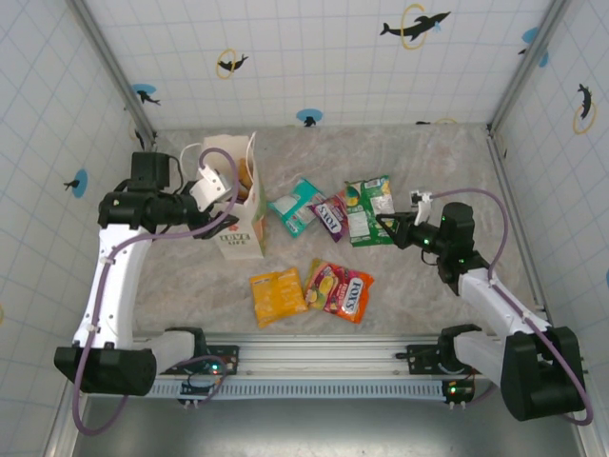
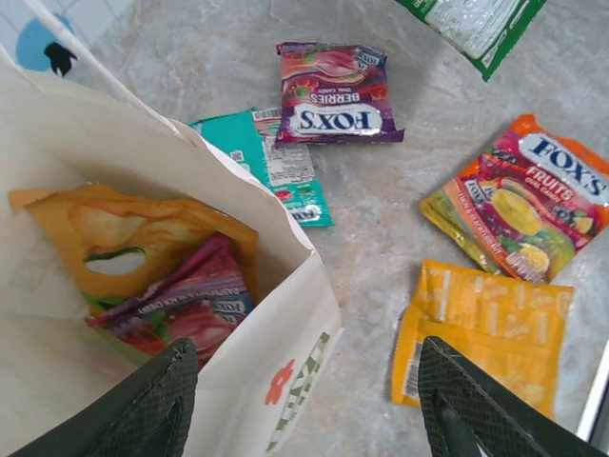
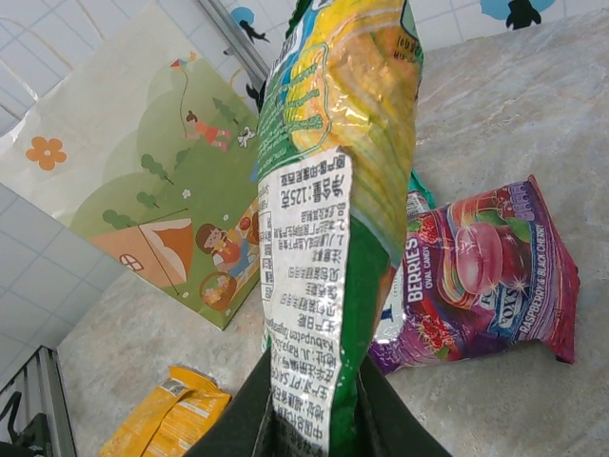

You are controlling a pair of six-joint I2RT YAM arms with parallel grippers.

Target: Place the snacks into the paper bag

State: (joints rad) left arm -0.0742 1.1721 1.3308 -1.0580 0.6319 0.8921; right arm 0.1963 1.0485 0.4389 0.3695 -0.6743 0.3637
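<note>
Pinching the green packet (image 3: 335, 190) by its long side, the right gripper (image 1: 383, 223) holds it well to the right of the paper bag (image 1: 244, 234). Light, crinkly and slick, it looks liable to flop or slip. The left gripper (image 2: 304, 354) straddles the bag's wall, jaws spread.

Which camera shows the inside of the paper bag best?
Left wrist: it looks straight into the paper bag, showing an orange packet and a purple packet inside. Top external glimpses the mouth from above; right wrist shows its illustrated side.
</note>
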